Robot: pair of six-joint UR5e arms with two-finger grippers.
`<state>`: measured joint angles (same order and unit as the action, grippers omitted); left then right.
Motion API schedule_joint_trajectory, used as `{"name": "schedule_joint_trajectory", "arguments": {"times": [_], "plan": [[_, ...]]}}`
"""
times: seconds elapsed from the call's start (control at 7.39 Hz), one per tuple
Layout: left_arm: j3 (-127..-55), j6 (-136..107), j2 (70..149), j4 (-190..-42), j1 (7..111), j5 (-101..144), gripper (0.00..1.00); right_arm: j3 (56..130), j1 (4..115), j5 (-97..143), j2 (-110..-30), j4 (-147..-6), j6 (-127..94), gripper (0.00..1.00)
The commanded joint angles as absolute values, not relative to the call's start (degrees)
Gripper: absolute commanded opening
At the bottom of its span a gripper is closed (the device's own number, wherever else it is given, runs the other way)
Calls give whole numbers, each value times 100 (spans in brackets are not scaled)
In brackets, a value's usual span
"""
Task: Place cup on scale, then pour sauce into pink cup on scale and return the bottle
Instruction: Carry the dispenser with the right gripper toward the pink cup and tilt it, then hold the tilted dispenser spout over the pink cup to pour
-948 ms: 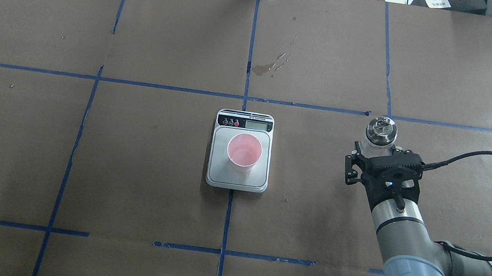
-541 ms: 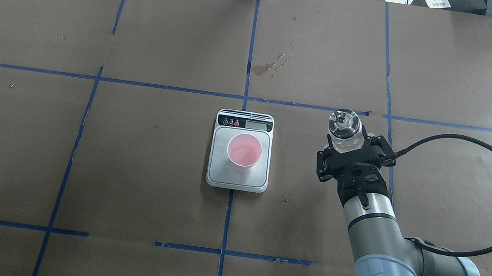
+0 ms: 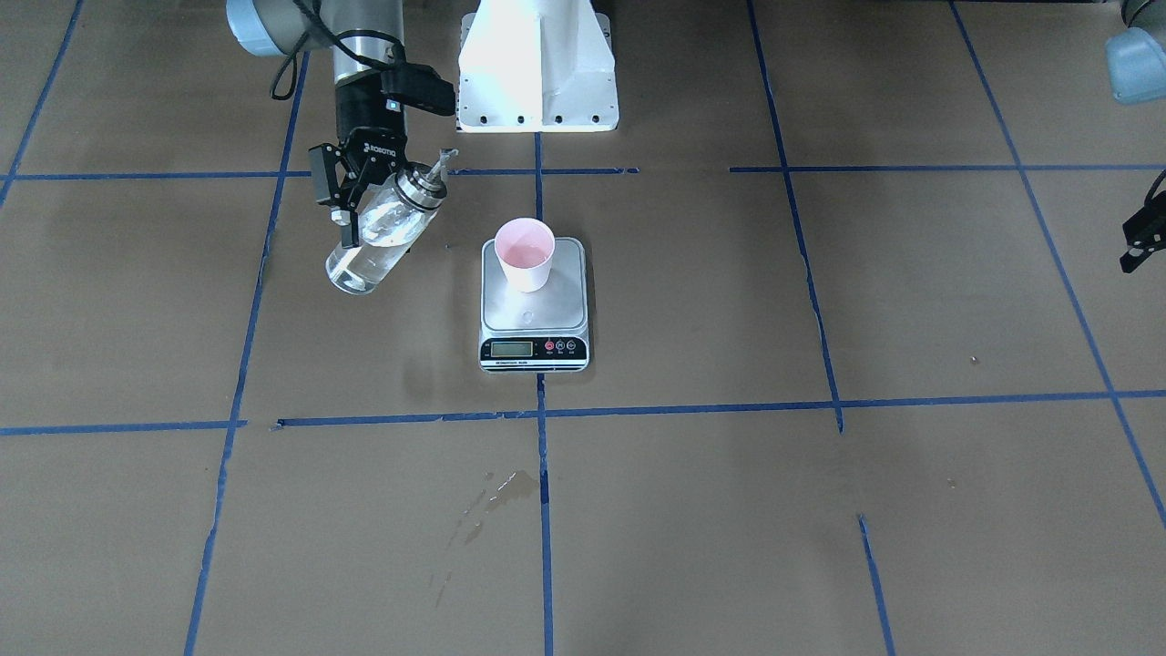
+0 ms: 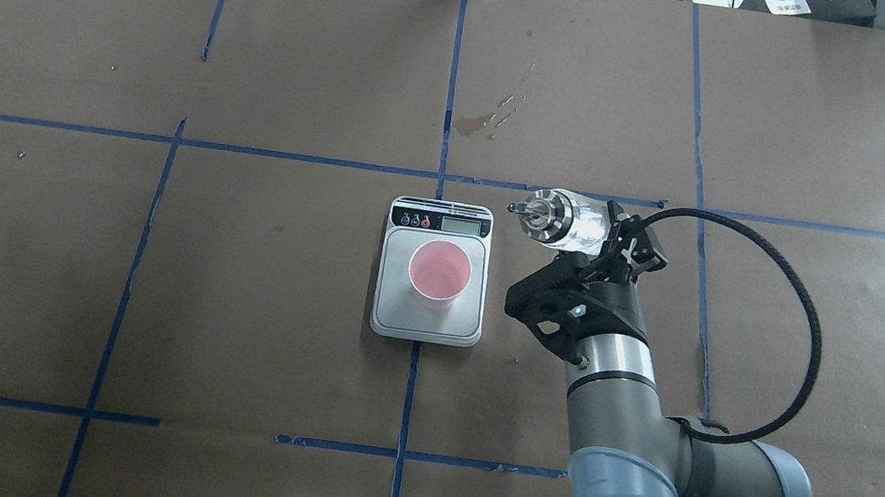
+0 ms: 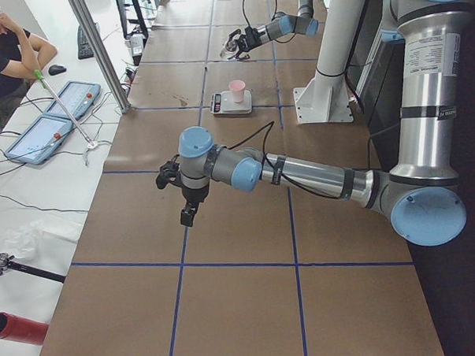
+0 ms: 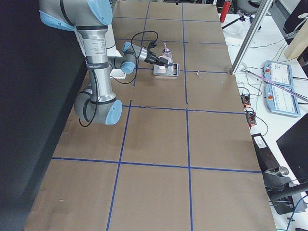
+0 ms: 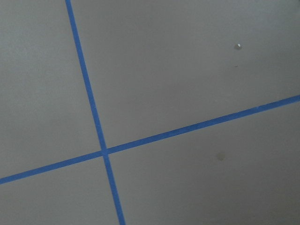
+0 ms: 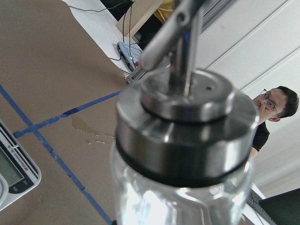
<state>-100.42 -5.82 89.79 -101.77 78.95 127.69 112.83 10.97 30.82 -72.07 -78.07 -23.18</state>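
We see the cup (image 3: 524, 255) upright on the steel plate of the scale (image 3: 537, 317), which sits at mid-table on a line of blue tape (image 3: 543, 510), its display turned away from the robot. On the robot's right of the scale, the bottle (image 3: 383, 228) hangs clear of the table (image 3: 820, 510). It is tilted, with its base low and outward and its spout (image 3: 444, 160) raised toward the scale. From overhead, the spout's tip lies just beside the scale's display corner, short of the cup. The sauce (image 3: 357, 262) lies clear in the lowered base end.

The right gripper (image 3: 369, 219) is clamped across the bottle's glass body, a finger on either side. In its wrist view, the metal collar (image 8: 183, 140) and spout fill the frame, with a seated person (image 8: 274, 105) far behind.

The left gripper (image 3: 1143, 237) hangs well apart, over brown paper at the table's left end. We cannot tell how its jaws stand. Its wrist view shows only paper and crossed tape. A dried stain (image 4: 476, 125) marks the paper beyond the scale.
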Motion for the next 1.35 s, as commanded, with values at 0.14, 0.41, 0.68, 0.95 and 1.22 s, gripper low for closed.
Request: {"name": "schedule_joint_trajectory", "arguments": {"times": [0.14, 0.41, 0.68, 0.95, 1.22], "plan": [[-9923, -536, 8982, -10310, 8007, 12823, 100, 11215, 1037, 2612, -6592, -10155, -2039, 0], [-9888, -536, 9009, -10301, 8007, 12823, 100, 11162, 1046, 2331, -6460, -10660, -1130, 0], [-9835, -536, 9044, -10301, 8007, 12823, 100, 10988, 1055, 2137, -6477, -10800, -767, 0], [-9826, -545, 9062, -10292, 8016, 12823, 100, 10864, 1072, 1943, -6512, -10819, -599, 0], [-9826, -545, 9062, -10283, 8016, 12823, 100, 10741, 1072, 1593, -6539, -10828, -100, 0]]}}
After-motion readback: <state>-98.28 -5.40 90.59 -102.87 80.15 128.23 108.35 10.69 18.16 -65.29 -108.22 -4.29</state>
